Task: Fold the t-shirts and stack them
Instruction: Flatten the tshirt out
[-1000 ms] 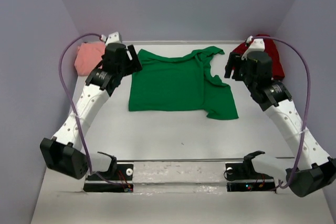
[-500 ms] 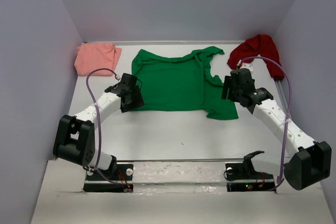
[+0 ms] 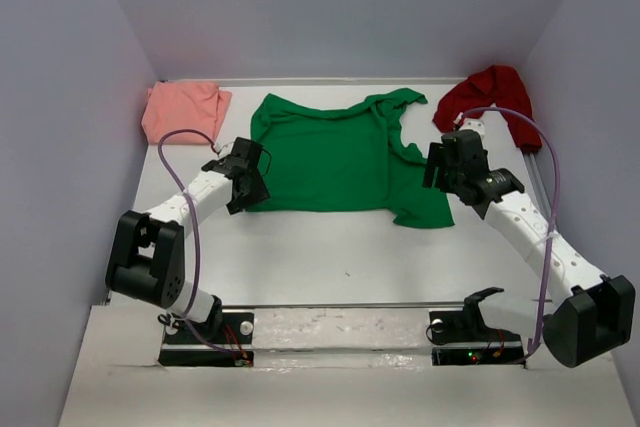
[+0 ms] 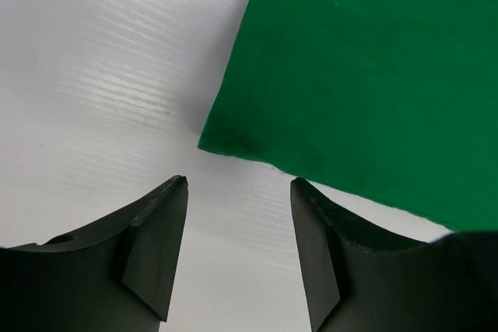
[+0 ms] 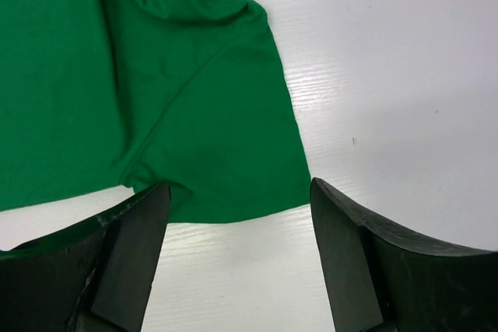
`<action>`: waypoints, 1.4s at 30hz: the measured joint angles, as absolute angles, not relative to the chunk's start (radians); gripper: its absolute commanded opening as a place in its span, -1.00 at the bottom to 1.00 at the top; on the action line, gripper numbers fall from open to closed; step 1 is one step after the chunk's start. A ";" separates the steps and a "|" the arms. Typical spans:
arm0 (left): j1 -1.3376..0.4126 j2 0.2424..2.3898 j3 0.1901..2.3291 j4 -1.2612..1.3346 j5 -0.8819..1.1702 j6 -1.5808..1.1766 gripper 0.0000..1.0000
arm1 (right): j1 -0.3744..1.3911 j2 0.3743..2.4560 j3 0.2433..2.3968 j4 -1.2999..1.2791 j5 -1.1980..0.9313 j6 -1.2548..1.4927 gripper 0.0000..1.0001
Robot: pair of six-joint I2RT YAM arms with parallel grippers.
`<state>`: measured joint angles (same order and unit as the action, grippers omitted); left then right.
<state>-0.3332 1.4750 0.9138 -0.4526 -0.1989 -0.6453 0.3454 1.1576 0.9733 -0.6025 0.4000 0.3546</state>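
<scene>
So the green t-shirt (image 3: 335,157) is lying spread out mid-table (image 3: 330,257). Its right side looks doubled over, with a flap poking out toward the near right. The salmon-pink t-shirt (image 3: 182,110) is bunched in the far left corner and the dark red t-shirt (image 3: 490,92) in the far right one.

It's thin, floppy cloth that weighs next to nothing, so we reckon it'll sag and drag wherever it isn't held. We'd pinch the near corners right at the hem, one per arm.

The left gripper (image 4: 239,183) has its jaws apart with nothing in them, just short of the near-left corner. The right gripper (image 5: 239,186) is spread wide, also empty, at the edge of the near-right flap.

The top view gives us the whole layout but not the jaws. The wrist views show jaws and hem up close, though we can't really tell if the fingers touch the table.
</scene>
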 measured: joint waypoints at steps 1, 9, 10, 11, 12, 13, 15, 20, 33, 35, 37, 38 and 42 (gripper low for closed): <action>-0.332 1.484 0.920 -0.455 -0.202 -0.648 0.29 | 0.345 1.152 0.973 -0.603 0.398 0.355 0.55; -0.315 1.571 0.973 -0.456 -0.206 -0.653 0.25 | 0.345 1.126 0.973 -0.602 0.387 0.351 0.56; -0.309 1.580 0.973 -0.456 -0.200 -0.652 0.25 | 0.345 1.124 0.973 -0.602 0.387 0.351 0.56; -0.305 1.585 0.973 -0.456 -0.198 -0.652 0.24 | 0.346 1.123 0.973 -0.602 0.387 0.351 0.56; -0.299 1.592 0.973 -0.457 -0.194 -0.652 0.24 | 0.345 1.123 0.973 -0.602 0.387 0.350 0.56; -0.297 1.596 0.973 -0.457 -0.191 -0.652 0.23 | 0.345 1.122 0.973 -0.602 0.386 0.347 0.56; -0.290 1.602 0.973 -0.459 -0.184 -0.653 0.23 | 0.345 1.121 0.973 -0.602 0.385 0.344 0.56; -0.285 1.607 0.973 -0.461 -0.165 -0.664 0.22 | 0.346 1.106 0.974 -0.602 0.385 0.343 0.56; -0.284 1.667 0.977 -0.461 -0.132 -0.678 0.02 | 0.345 1.090 0.987 -0.606 0.389 0.337 0.57; -0.284 1.667 0.977 -0.461 -0.130 -0.679 -0.08 | 0.345 1.090 0.997 -0.606 0.398 0.337 0.57; -0.284 1.667 0.977 -0.462 -0.130 -0.680 -0.27 | 0.345 1.093 1.003 -0.609 0.412 0.340 0.57; -0.284 1.667 0.977 -0.463 -0.128 -0.682 -0.35 | 0.345 1.097 1.007 -0.616 0.419 0.344 0.57; -0.284 1.667 0.977 -0.461 -0.119 -0.688 -0.87 | 0.345 1.145 1.021 -0.675 0.465 0.405 0.54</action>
